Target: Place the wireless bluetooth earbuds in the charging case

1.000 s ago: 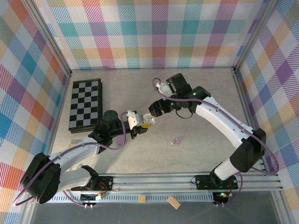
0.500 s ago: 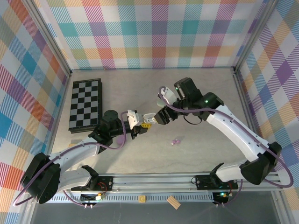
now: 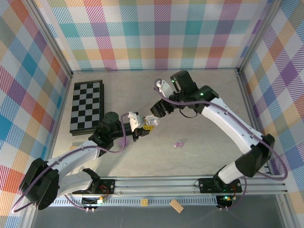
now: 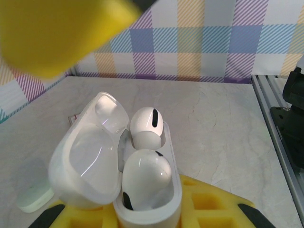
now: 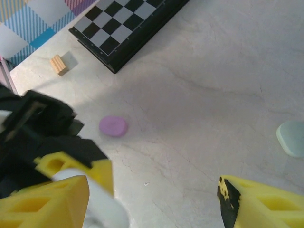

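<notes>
My left gripper (image 3: 144,125) is shut on the base of the white charging case (image 4: 142,199), holding it above the table with its lid (image 4: 88,164) flipped open to the left. Two whitish earbuds sit in its wells, the far one (image 4: 146,126) seated upright and the near one (image 4: 145,175) standing higher. My right gripper (image 3: 155,115) hovers open just right of the case. Its yellow fingers (image 5: 259,204) are spread wide with nothing between them, and one blurred finger (image 4: 57,33) shows over the case. Two lilac earbuds lie on the table to the right.
A folded chessboard (image 3: 87,107) lies at the left. On the table under the grippers are a purple pebble case (image 5: 113,126) and a mint case (image 5: 291,137), with a small wooden block (image 5: 59,64) near the board. Another block (image 3: 176,205) rests past the front rail.
The right arm swung out to the right and came back beside the case, its jaws slightly narrower. The left arm and the case have stayed still.
</notes>
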You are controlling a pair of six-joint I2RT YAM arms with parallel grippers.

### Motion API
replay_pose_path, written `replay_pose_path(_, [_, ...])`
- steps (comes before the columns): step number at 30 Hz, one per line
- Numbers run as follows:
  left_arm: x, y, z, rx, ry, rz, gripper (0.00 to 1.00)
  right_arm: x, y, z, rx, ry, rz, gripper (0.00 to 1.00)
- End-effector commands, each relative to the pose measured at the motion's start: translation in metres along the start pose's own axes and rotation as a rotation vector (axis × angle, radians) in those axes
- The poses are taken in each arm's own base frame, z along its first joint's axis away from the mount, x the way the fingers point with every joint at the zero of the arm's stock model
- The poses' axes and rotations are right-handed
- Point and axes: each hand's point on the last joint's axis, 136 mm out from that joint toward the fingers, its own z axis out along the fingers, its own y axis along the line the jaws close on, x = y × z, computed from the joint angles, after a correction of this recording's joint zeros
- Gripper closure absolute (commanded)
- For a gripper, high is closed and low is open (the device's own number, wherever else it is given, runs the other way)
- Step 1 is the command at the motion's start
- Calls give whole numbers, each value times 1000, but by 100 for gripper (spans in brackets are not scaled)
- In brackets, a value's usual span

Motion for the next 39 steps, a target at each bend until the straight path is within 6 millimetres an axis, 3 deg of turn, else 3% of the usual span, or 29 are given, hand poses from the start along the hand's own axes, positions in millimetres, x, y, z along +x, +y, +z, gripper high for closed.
replay_pose_path(1, [-16,-3,-5,8,-38,53,97,11,2,4,-28,68,45,28])
replay_pose_path(5, [-18,-3,-7,-4,-40,52,97,25,17,3,-79,111,-38,28])
replay_pose_path(12, [-18,1,-7,-20,-47,37,97,46,36,-18,-135,95,-131,27])
replay_pose_path(16, [-18,-1,-6,-6,-47,36,97,37,30,-32,-56,3,-200,27])
replay_pose_path(21, [-20,-9,-6,40,-48,34,97,39,51,-47,-111,-166,-478,21])
replay_pose_path(25, [-22,-20,-6,117,-20,16,97,50,60,-48,-142,-204,-653,22])
replay_pose_path(31, [-28,-24,-10,137,-17,28,96,47,69,-40,-205,-183,-684,39])
replay_pose_path(36, [-33,-25,-10,148,-27,32,96,52,75,-26,-244,-155,-703,42])
replay_pose_path(39, [-35,-26,-10,153,-31,30,97,51,74,-18,-251,-142,-696,49])
